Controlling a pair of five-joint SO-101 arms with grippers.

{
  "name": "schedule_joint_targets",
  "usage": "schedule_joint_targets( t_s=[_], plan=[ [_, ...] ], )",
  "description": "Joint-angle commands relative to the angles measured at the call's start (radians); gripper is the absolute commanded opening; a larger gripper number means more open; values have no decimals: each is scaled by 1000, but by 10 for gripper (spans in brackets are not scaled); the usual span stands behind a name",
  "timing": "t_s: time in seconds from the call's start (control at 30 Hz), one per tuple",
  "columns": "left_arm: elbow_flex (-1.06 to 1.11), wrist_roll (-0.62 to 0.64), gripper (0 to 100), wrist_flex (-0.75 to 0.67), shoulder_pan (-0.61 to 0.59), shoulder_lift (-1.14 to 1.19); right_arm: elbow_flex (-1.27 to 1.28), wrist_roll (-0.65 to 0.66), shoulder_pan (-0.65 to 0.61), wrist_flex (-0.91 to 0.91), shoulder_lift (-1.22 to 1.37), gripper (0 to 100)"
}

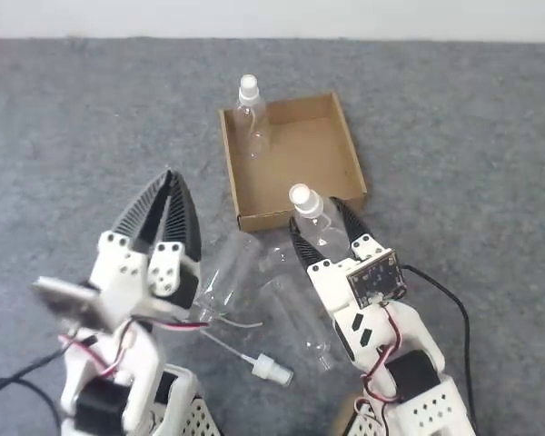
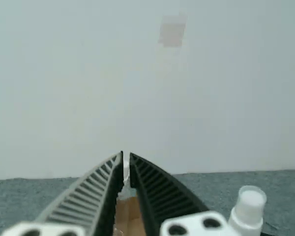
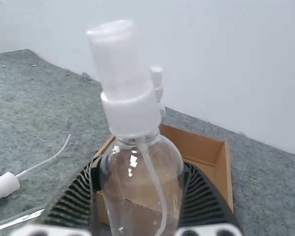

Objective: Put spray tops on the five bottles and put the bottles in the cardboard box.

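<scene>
The left gripper point(image 1: 170, 175) is raised above the grey carpet point(image 1: 64, 127) at the near left. Its black ribbed fingers are drawn together to a thin slit with nothing between them. The left wrist view shows the same slit point(image 2: 126, 160) against a white wall point(image 2: 88, 73). A sliver of brown cardboard shows through the gap, which the high view does not reveal.

Just right of that arm, two clear bottles lie on their sides on the carpet without tops. One bottle point(image 1: 225, 272) lies beside the left arm's wrist, and the other bottle point(image 1: 302, 320) lies beside the right arm. Near them, closer to the arm bases, a loose spray top point(image 1: 272, 370) lies with its thin tube trailing away. The right wrist view catches another, at the picture's edge.

Farther back, the open cardboard box point(image 1: 350, 159) sits on the carpet. A capped bottle point(image 1: 252, 118) stands upright in its far left corner. In the right wrist view only that bottle's white top point(image 3: 157, 78) peeks out from behind the nearer one, with the box point(image 3: 206, 147) beyond.

The right gripper point(image 1: 316, 218) is clamped on the body of a topped bottle point(image 1: 305, 207), held upright just at the box's near wall. From above I cannot tell whether it is over the box or the carpet. The right wrist view shows what the high view blurs. The fingers point(image 3: 73, 196) press both sides of the clear body point(image 3: 137, 191), the white top is seated on the neck, and the dip tube runs down inside. The left wrist view shows the same white top point(image 2: 248, 206) low at one side.
</scene>
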Motion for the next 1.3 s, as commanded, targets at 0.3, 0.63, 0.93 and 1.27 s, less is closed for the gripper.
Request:
schedule_joint_targets(
  t_s=[0.3,0.63,0.93,1.27],
  plan=[
    [173,51,12,-161,-72,-8,-17,2,-76,-5,-22,6],
    [223,44,13,-157,66,-8,-15,2,-159,2,-22,6],
    [266,-75,13,-153,241,-8,-3,3,-157,5,-22,6],
    [275,-192,13,-89,399,-8,12,3,-154,5,-22,6]
  ],
)
